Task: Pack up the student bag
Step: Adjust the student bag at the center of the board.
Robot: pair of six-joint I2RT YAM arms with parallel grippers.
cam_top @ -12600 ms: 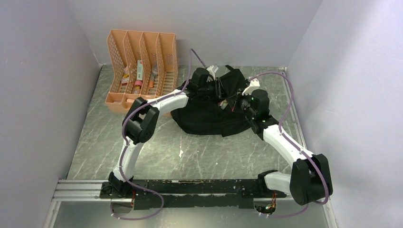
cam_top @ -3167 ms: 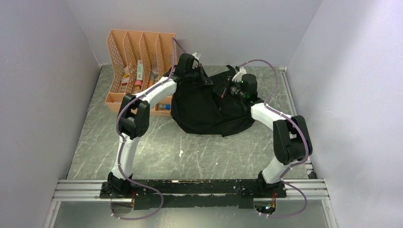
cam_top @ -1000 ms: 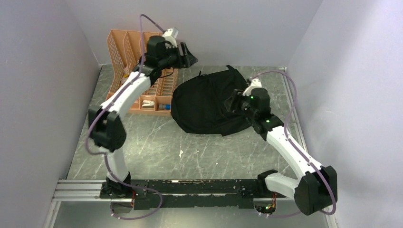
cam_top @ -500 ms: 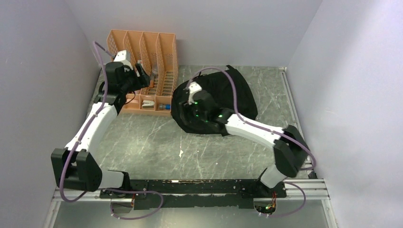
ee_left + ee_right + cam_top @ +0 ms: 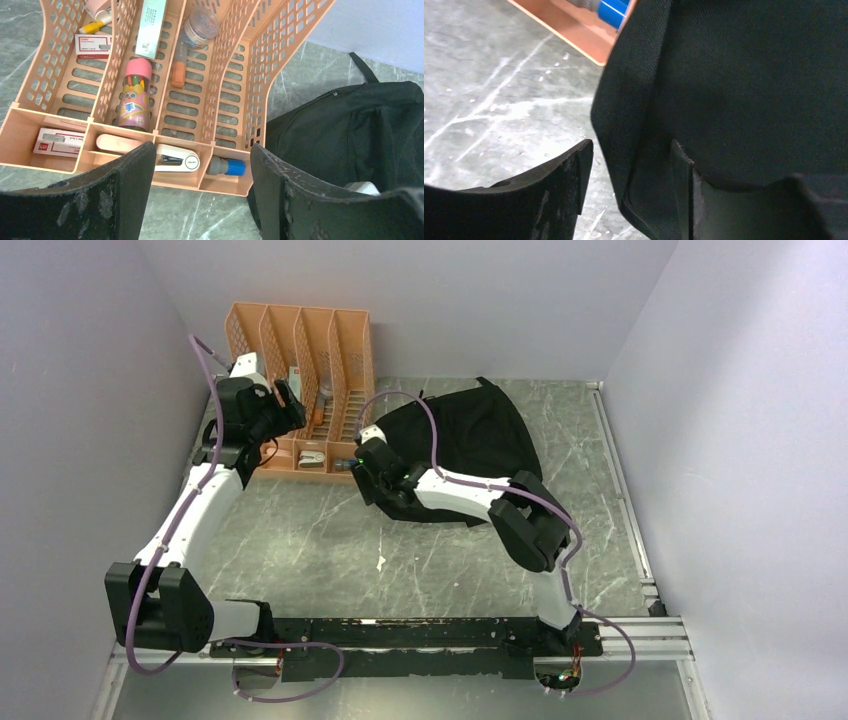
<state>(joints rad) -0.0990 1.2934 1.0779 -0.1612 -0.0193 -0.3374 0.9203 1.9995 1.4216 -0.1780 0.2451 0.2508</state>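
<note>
Seen from above, the student bag (image 5: 480,435) lies on the grey table (image 5: 330,540) at the far middle, just to the right of an orange organizer (image 5: 300,345). The left gripper (image 5: 288,405) hovers over the front part of the organizer. The right gripper (image 5: 365,480) is at the near-left edge of the bag. In the left wrist view, the jaws stand apart with nothing between them, above a white stapler (image 5: 177,157) and a blue-capped tube (image 5: 227,166). In the right wrist view, the jaws are also released. They stand on either side of the bag's folded edge and do not pinch it.
</note>
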